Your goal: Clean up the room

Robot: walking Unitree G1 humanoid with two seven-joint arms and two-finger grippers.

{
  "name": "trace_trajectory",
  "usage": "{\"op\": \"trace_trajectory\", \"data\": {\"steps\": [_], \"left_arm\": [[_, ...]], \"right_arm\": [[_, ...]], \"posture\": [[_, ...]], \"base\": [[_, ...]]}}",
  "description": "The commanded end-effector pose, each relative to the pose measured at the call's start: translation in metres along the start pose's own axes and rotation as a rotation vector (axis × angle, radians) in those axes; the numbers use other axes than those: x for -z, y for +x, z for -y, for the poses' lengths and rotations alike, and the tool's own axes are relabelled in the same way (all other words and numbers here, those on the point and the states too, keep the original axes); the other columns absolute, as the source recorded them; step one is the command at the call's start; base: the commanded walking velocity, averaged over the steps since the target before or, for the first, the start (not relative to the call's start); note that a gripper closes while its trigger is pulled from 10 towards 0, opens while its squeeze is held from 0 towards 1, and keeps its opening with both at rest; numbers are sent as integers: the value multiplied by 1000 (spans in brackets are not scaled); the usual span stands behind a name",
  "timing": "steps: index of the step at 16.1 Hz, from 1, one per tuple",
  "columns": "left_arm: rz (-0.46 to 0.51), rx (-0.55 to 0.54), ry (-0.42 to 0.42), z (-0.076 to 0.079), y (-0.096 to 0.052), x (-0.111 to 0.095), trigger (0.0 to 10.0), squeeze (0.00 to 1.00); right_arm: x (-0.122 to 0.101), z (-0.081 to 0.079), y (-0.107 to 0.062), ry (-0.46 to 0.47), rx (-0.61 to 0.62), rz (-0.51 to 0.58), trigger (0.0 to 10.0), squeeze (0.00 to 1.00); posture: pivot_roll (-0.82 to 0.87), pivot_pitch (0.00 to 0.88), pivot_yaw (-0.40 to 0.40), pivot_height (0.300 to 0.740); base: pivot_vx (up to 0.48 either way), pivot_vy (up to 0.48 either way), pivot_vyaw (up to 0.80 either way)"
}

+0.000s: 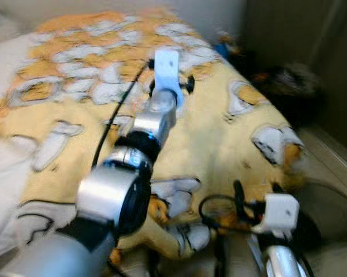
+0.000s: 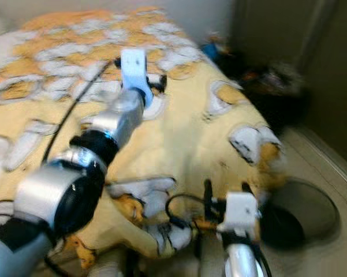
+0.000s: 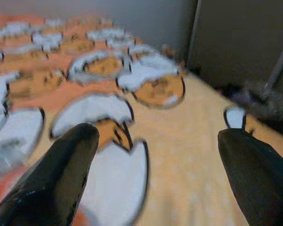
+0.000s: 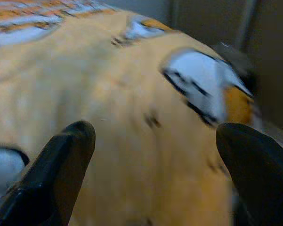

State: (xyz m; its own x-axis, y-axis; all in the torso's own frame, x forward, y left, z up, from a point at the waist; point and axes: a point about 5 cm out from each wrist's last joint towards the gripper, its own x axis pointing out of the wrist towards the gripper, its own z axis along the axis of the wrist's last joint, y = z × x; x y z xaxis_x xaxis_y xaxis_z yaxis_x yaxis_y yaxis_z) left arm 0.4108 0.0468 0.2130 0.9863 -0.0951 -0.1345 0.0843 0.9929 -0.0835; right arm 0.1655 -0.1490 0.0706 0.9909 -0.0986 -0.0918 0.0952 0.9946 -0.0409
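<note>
A yellow blanket (image 1: 219, 133) printed with white and orange egg shapes covers the bed. My left arm reaches out over its middle. The left gripper (image 1: 172, 86) hovers just above the blanket, open, with nothing between its fingers (image 3: 61, 179). My right gripper (image 1: 257, 193) is low at the blanket's near edge, where the blanket hangs down. It is open too, and in the right wrist view its fingers (image 4: 52, 174) frame the blanket's bulging corner (image 4: 146, 103). All views are blurred.
Dark clutter (image 1: 283, 81) lies on the floor beside the bed at the right, against a dark wall. A round dark basin-like thing (image 2: 303, 216) sits on the pale floor at the bed's near right corner. White bedding (image 1: 3, 63) shows at the left.
</note>
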Motion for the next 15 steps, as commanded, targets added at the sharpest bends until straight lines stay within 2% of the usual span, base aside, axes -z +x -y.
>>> {"op": "trace_trajectory", "data": {"steps": [1, 3, 4, 5, 6, 7, 8, 9, 10, 11, 12, 13, 15], "left_arm": [[-32, -95, -30, -16, 2, 3, 10000, 0], [-4, -136, -44, -17, 2, -6, 10000, 0], [20, -119, -70, -15, 2, -9, 10000, 0], [134, -56, -19, -11, 1, -17, 10000, 0], [215, 16, 55, -8, -1, -16, 10000, 0], [298, 53, 73, -14, -6, -9, 10000, 0], [373, 87, 117, -22, -19, 6, 10000, 0], [355, 29, 153, -34, -32, 22, 10000, 0], [335, -146, 180, -55, -47, 34, 10000, 0], [329, -219, 171, -63, -52, 37, 10000, 0], [295, -353, 134, -75, -54, 47, 10000, 0], [252, -428, 83, -80, -46, 53, 10000, 0], [230, -434, 26, -76, -38, 49, 10000, 0]], "right_arm": [[-3, -2, -5, -5, 2, -10, 10000, 0], [-3, -2, -19, -14, 11, -34, 10000, 0], [-6, -3, -21, -22, 9, -22, 10000, 0], [-18, -6, -24, -29, 2, 21, 10000, 0], [-29, -6, -27, -37, -14, 66, 10000, 0], [-36, -5, -29, -54, -34, 98, 10000, 0], [-40, -3, -28, -56, -49, 117, 10000, 0], [-41, -1, -25, -53, -51, 117, 10000, 0], [-40, 0, -19, -56, -57, 115, 10000, 0], [-39, 0, -16, -58, -62, 114, 10000, 0], [-39, -4, -11, -57, -90, 112, 10000, 0], [-40, -9, -7, -55, -126, 112, 10000, 0], [-41, -11, -6, -56, -141, 107, 10000, 0]], "posture": [[-247, 114, 136, 632], [-266, 147, 141, 632], [-275, 155, 141, 632], [-261, 153, 136, 632], [-249, 142, 130, 632], [-240, 130, 127, 632], [-208, 103, 110, 632], [-194, 92, 97, 632], [-183, 88, 88, 632], [-181, 86, 84, 632], [-155, 74, 47, 632], [-157, 72, 29, 632], [-169, 67, 13, 632]], "base": [[0, 0, 0], [0, 0, 0], [0, 0, 0], [0, 0, 0], [0, 0, 0], [0, 0, 0], [0, 0, 0], [0, 0, 0], [0, 0, 0], [0, 0, 0], [0, 0, 0], [0, 0, 0], [0, 0, 0]]}}
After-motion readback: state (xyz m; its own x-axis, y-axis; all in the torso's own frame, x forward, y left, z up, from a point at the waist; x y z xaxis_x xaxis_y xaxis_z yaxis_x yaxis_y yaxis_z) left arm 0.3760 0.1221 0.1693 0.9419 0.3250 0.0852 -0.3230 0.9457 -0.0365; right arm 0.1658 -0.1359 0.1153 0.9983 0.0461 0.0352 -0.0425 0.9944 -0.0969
